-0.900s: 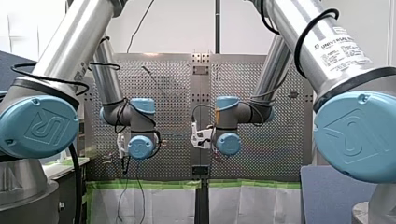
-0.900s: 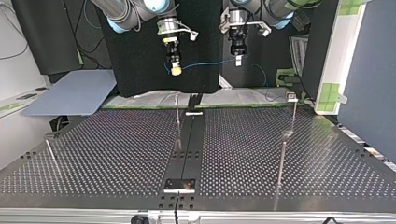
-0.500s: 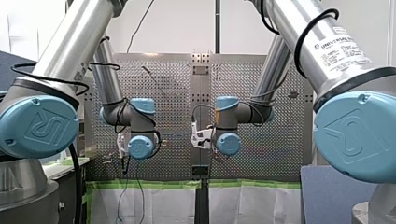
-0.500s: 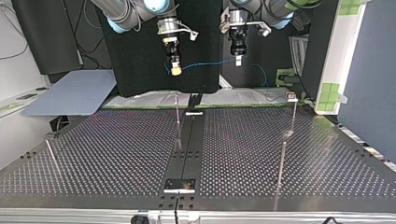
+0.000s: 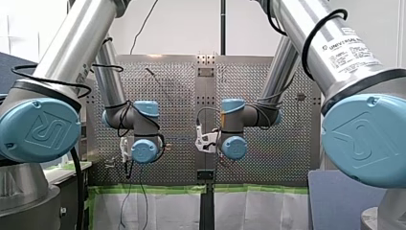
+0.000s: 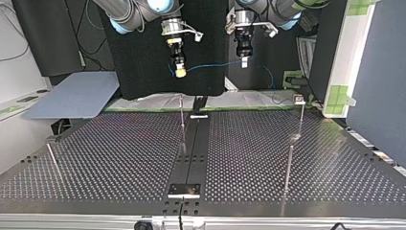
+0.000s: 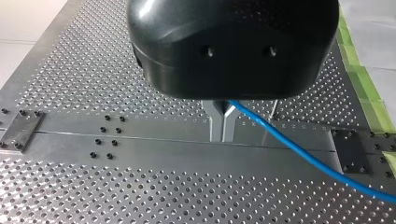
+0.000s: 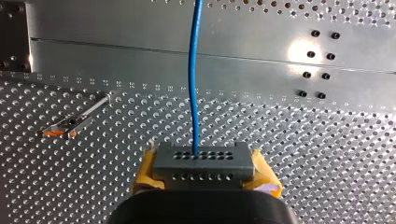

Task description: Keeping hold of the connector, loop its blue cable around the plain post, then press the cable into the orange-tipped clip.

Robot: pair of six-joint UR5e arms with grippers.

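Two-fingered right gripper [image 8: 205, 173] held above perforated tabletop [image 8: 327, 163], yellow-padded jaws clamped on grey connector [image 8: 204, 158], blue cable [image 8: 194, 84] stretched across to left gripper [image 7: 222, 128], metal jaws pinched tight on cable, orange-tipped clip [image 8: 70, 122] on tabletop, well apart from cable.

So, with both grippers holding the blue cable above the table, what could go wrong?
1. The blue cable spans only a short way between my right gripper and my left gripper; moving apart could tug the connector out of the yellow pads.
2. The posts are thin and tall; a descending arm might hit one.
3. The orange-tipped clip is small, so the cable may miss it.
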